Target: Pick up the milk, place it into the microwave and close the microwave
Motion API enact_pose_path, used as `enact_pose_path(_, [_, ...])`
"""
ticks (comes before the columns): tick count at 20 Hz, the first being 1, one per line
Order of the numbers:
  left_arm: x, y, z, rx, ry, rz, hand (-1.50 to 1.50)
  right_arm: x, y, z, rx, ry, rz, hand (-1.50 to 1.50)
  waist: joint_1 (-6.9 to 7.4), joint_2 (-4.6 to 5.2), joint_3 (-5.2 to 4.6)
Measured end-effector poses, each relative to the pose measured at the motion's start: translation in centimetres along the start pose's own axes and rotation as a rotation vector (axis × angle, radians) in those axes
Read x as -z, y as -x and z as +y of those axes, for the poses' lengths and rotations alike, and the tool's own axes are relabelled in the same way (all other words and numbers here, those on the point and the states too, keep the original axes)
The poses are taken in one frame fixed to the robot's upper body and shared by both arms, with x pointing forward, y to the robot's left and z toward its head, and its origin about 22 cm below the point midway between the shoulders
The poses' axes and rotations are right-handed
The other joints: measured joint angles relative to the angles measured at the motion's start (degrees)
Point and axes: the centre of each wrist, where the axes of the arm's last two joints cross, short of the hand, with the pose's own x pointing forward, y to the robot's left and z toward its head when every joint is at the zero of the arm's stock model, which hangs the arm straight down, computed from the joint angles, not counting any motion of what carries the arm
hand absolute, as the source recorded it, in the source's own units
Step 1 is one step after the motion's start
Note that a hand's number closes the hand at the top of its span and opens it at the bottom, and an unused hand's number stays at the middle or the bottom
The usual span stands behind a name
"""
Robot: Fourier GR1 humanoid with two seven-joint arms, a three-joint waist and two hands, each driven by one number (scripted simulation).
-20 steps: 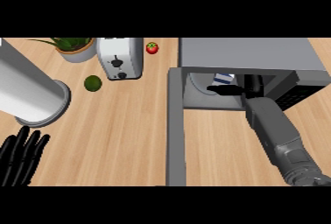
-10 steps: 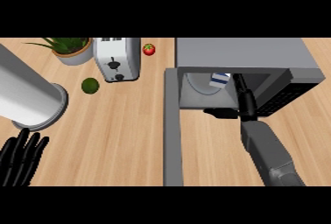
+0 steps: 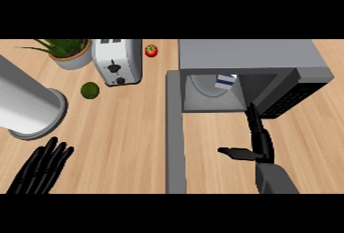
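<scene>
Right hand [image 3: 258, 144] is seen at lower right, fingers straight, thumb out, nothing held, just below the microwave [image 3: 245, 57] opening. Milk [image 3: 225, 80] stands inside, upper centre. Door [image 3: 175, 132] open. Left hand [image 3: 42, 169] rests open, lower left.

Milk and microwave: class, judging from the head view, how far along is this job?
Done: the milk stands inside the microwave cavity, on the turntable. In hand: the right hand is outside the opening, fingers straight, holding nothing. Left: the microwave door stands wide open, so closing it remains. The left hand rests open at the lower left.
</scene>
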Motion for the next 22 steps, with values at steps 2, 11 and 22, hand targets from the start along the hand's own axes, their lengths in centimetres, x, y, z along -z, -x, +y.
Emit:
enact_pose_path(2, [0.8, 0.1, -0.4, -0.003, 0.049, 0.007, 1.50, -1.7, 0.5, 0.1, 0.036, -0.011, 0.004, -1.50, -0.12, 0.09, 0.03])
enact_pose_path(11, [3.7, 2.1, -1.8, 0.021, 0.176, 0.024, 1.50, -8.6, -0.1, -2.7, 0.117, -0.016, -0.042, -1.50, 0.09, 0.30, 0.06])
enact_pose_path(22, [9.0, 4.8, -5.0, 0.061, 0.415, 0.082, 1.50, -14.5, -2.9, -5.3, 0.128, 0.004, -0.072, -1.50, -0.01, 0.46, 0.09])
